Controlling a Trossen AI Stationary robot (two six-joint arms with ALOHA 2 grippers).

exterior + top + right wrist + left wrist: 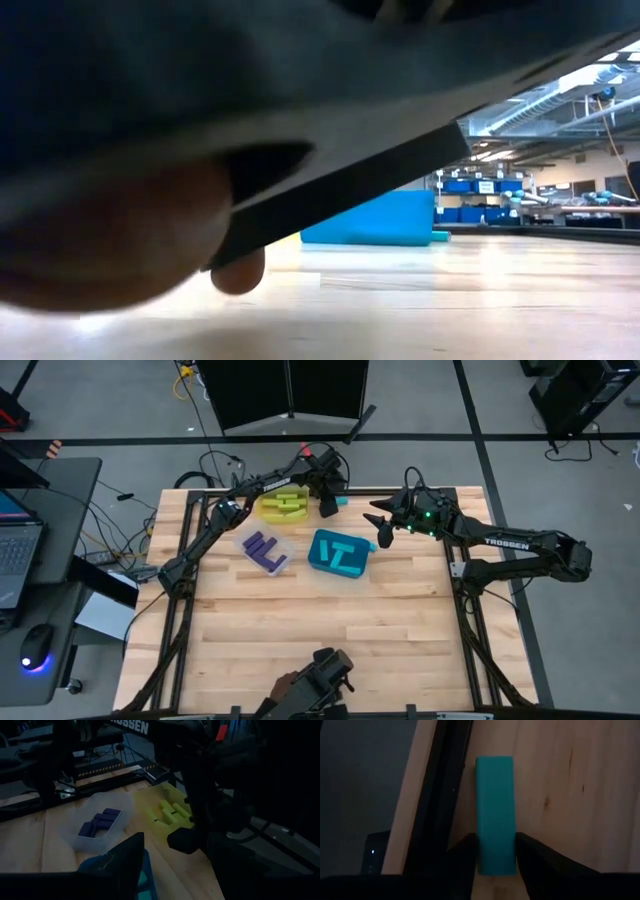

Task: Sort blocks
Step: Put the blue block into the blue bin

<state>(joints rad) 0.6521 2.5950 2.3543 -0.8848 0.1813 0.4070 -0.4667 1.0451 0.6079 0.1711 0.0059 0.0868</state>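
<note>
Block: cyan block point(494, 815), far table edge; light, stiff, slick
Left gripper point(496, 851): fingers straddling its long sides, closing unclear
Right gripper point(381, 525): spread, empty

Three bins point(285, 506) clustered at table's point(330, 630) far side, blocks point(264, 549) inside each

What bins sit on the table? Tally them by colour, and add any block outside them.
Yellow bin: 1
Clear bin: 1
Teal bin: 1
Cyan block outside the bins, between the fingers of the left pincer: 1
Cyan block outside the bins, by the teal bin's right side: 1
Total: 5 (3 bins, 2 blocks)
</note>
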